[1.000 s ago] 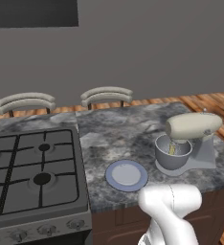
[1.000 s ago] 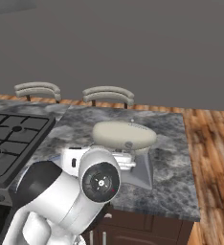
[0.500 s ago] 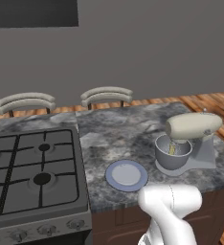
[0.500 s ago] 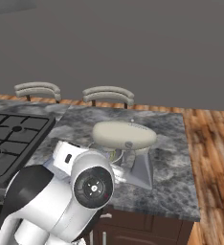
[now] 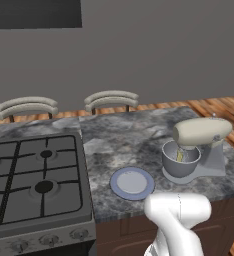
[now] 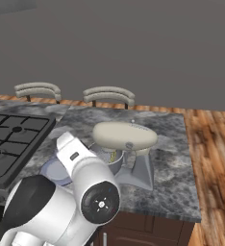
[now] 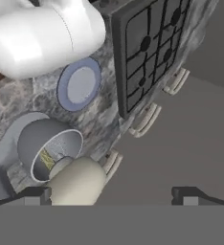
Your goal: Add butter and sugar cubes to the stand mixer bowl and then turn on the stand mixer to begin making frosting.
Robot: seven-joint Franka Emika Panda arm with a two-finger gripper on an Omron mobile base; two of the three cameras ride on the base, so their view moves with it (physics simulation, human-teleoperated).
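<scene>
The stand mixer [image 5: 201,131] stands on the counter's right part, cream head [image 6: 125,135] over the grey stand mixer bowl [image 5: 180,161]. A yellow stick of butter [image 5: 180,156] leans inside the bowl [image 7: 49,148], also seen as butter [image 7: 47,159] from above. The sugar cubes are hidden from me. My gripper [image 7: 111,196] hangs high over the counter, open, with nothing between its fingertips [image 7: 35,195]. It is well apart from the mixer.
A blue-rimmed plate [image 5: 132,182] lies bare left of the bowl. The gas stove [image 5: 34,180] takes the counter's left side. Chair backs [image 5: 111,100] line the far edge. My white arm [image 6: 85,192] blocks part of the plate [image 6: 52,169].
In the right base view my arm's elbow has swung down, and a white link now rises in front of the plate. Nothing on the counter moved.
</scene>
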